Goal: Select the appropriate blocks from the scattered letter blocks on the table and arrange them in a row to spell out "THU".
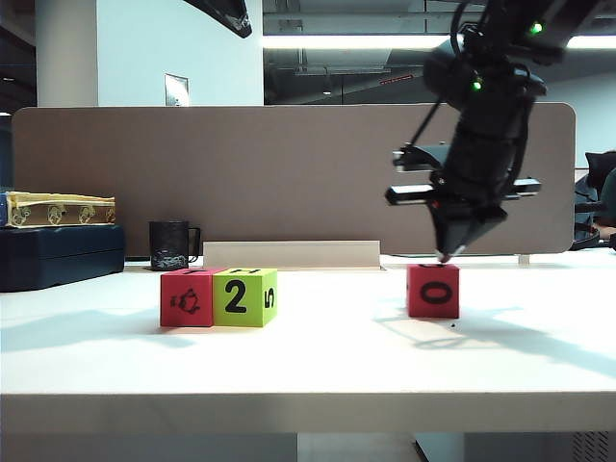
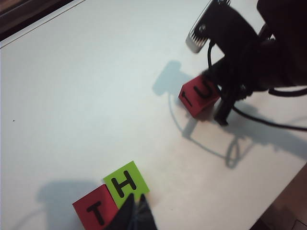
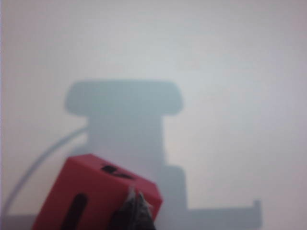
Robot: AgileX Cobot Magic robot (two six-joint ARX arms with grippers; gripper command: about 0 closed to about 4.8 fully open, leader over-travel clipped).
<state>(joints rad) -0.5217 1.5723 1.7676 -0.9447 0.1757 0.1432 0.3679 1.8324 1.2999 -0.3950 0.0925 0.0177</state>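
Observation:
On the white table [image 1: 318, 356] a red block [image 1: 188, 298] and a lime green block [image 1: 244, 296] stand touching in a row at the left. From above they read T [image 2: 96, 211] and H [image 2: 125, 182]. A second red block [image 1: 433, 291] stands apart to the right, with U on top [image 2: 199, 96]. My right gripper [image 1: 446, 255] is shut, its tips at that block's top far edge [image 3: 135, 196]; whether they touch it I cannot tell. My left gripper [image 2: 135, 201] is shut, holds nothing and hovers over the near corner of the H block.
A brown-grey partition [image 1: 289, 173] closes the back of the table, with a white strip [image 1: 289, 254] at its foot. A black mug [image 1: 173, 245] and a dark blue case [image 1: 58, 255] stand at the back left. The right arm's cables [image 2: 268, 122] trail beside the U block.

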